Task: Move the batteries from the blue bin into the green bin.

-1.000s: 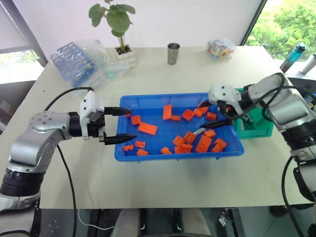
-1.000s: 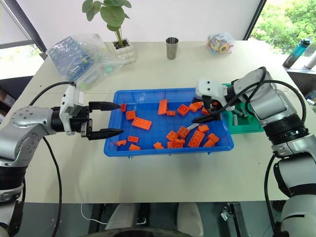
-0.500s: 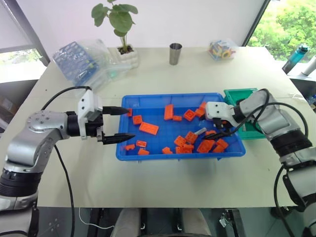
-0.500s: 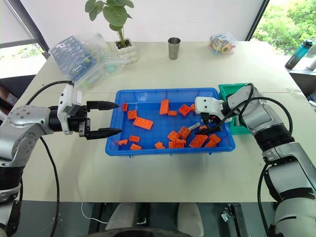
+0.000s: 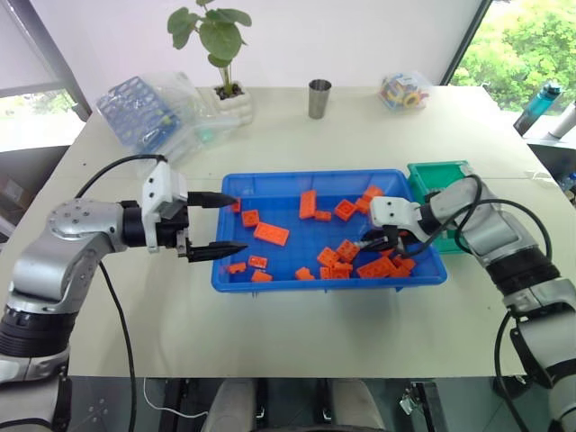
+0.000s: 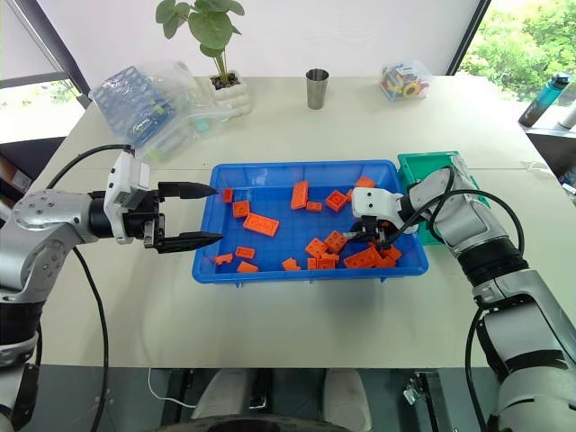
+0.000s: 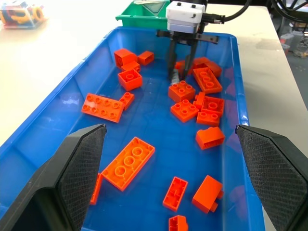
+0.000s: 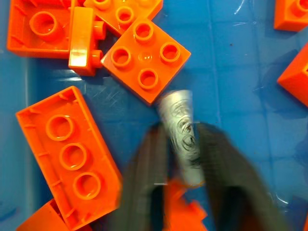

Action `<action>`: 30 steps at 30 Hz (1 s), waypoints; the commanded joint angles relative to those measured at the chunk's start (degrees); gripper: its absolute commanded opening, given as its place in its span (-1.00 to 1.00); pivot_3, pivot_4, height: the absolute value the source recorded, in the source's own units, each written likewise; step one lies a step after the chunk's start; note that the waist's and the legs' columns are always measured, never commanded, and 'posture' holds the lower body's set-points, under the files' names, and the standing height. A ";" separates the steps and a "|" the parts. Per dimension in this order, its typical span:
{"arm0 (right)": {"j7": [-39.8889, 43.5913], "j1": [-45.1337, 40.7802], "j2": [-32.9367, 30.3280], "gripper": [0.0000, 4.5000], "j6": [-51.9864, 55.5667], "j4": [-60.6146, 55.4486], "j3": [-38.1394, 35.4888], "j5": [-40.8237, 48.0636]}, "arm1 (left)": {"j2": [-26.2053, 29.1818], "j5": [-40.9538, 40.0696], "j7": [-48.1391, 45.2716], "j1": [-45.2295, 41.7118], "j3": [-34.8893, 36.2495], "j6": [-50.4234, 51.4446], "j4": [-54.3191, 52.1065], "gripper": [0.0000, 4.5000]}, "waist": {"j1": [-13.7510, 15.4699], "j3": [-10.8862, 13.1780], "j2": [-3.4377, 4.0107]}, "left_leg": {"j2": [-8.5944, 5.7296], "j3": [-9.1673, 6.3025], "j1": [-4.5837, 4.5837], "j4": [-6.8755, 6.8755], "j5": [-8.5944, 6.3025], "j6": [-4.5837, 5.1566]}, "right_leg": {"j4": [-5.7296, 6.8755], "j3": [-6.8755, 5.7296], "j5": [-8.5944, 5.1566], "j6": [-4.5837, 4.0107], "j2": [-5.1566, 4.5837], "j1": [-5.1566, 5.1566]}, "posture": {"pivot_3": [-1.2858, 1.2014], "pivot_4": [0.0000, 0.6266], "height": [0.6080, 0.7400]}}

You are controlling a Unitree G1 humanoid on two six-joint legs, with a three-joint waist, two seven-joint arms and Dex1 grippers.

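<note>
While the left gripper [image 5: 219, 224] gapes, the right gripper's [image 8: 180, 159] jaws clamp a battery [image 8: 181, 134].

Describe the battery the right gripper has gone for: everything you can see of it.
The battery is a small silver-grey metal cylinder with faint markings, lying on the floor of the blue bin among orange bricks. The right gripper is shut on it, one black finger on each side. Its free end lies against a square four-stud brick.
</note>
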 commanded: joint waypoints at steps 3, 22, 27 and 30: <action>-4.82 1.53 -2.10 -0.98 9.44 -12.76 -9.57 4.05 | 0.30 -0.56 0.04 -0.22 1.51 -0.79 -1.04 1.00 | 0.03 0.01 0.02 | 0.00 0.00 -0.01 0.00 0.00 0.00 | 0.01 0.00 0.00 0.00 -0.01 -0.01 | 0.03 -0.52 0.63; -25.55 14.43 -13.88 0.28 28.17 -21.32 -35.91 8.99 | -3.23 0.92 -1.81 -5.61 -2.25 -2.61 4.61 1.00 | -0.08 0.02 0.04 | 0.00 0.04 -0.02 0.00 -0.03 0.03 | -0.01 0.02 0.00 0.00 0.00 -0.01 | 0.03 -0.52 0.63; -20.15 20.88 -15.84 0.28 27.85 -26.43 -42.59 15.22 | -3.39 0.45 -2.28 -6.49 -2.00 -2.11 5.55 1.00 | 0.30 0.02 0.04 | 0.01 0.04 -0.03 0.00 -0.03 0.04 | -0.01 0.03 0.00 0.00 0.00 0.01 | 0.03 -0.52 0.63; -13.09 27.49 -17.22 0.28 27.39 -29.09 -50.03 20.58 | -2.83 0.26 -2.47 -6.26 -1.08 -1.94 6.03 1.00 | 0.60 0.02 0.04 | 0.00 0.03 -0.02 0.02 -0.06 0.10 | -0.01 0.02 0.00 0.00 0.00 0.06 | 0.03 -0.52 0.63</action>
